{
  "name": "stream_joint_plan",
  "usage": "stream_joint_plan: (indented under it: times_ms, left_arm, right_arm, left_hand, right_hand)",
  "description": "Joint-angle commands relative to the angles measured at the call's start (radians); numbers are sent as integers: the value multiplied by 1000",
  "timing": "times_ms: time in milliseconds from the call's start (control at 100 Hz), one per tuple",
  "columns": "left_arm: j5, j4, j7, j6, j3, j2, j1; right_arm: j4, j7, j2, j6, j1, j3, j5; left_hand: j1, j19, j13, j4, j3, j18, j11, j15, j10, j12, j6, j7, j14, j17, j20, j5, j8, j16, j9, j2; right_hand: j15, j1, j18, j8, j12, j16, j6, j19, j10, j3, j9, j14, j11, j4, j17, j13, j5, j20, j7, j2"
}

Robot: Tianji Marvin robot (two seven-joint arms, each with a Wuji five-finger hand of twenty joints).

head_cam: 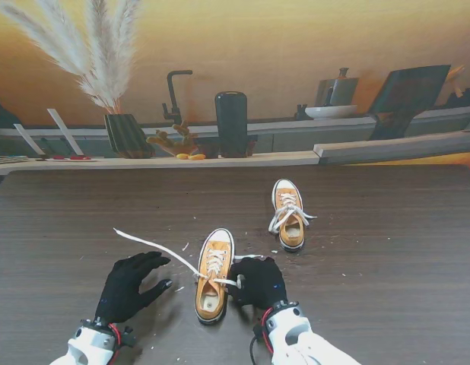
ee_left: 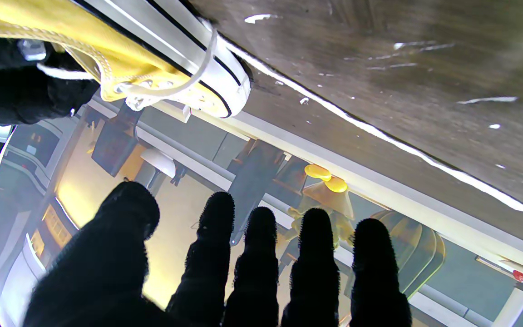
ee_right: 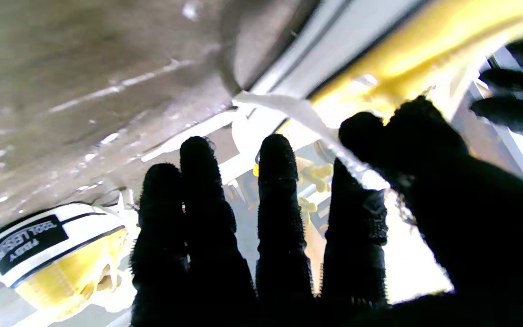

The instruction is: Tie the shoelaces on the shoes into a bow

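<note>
Shoelaces on the near yellow shoe (head_cam: 213, 275) are not tied yet. This shoe sits close to the near edge of the dark wood surface (head_cam: 387, 228), about in the middle, with its toe pointing away from me.

The right robot hand (head_cam: 258, 281) is just to the right of that shoe, touching its side. In the right wrist view, its thumb and first finger (ee_right: 357, 200) pinch one white lace end (ee_right: 298, 113), and the other fingers are stretched out.

The left robot hand (head_cam: 131, 287) is on the left of the shoe, a little apart from it. Its fingers (ee_left: 261, 254) are spread and it holds nothing.

The other lace end (head_cam: 155, 246) runs from the shoe out to the left, farther from me, past the left robot hand. It looks like it lies flat on the surface, but I cannot be sure.

Farther away and to the right is the second yellow shoe (head_cam: 289, 214). Its white laces (head_cam: 288, 213) sit in a bunch of loops on top; I cannot tell if that is a real bow.

Tiny white bits (head_cam: 326, 247) are scattered on the surface around both shoes.
</note>
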Motion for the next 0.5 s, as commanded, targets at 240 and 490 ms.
stream_joint_plan:
  times_ms: [240, 490]
  left_arm:
    - [0, 2, -5, -19, 6, -3, -2]
    - [3, 6, -5, -35, 11, -2, -7]
  right_arm:
    - [-114, 79, -13, -115, -57, 65, 180]
    - [-126, 135, -27, -205, -52, 75, 333]
  left_hand:
    - [-16, -12, 15, -5, 18, 32, 14, -1, -30, 20, -70, 8, -21, -7, 14, 8, 4, -14, -2, 9]
    - [-16, -13, 14, -6, 15, 32, 14, -1, -33, 20, -72, 10, -23, -8, 14, 8, 4, -15, -3, 13]
  right_hand:
    - [-65, 53, -32, 135, -35, -418, 43, -8, 32, 29, 160, 62, -90, 11, -9, 127, -129, -80, 116, 105]
    - [-64, 53, -11, 119, -27, -518, 71, -2, 23, 35, 261, 84, -51, 9, -11, 170, -143, -84, 151, 105]
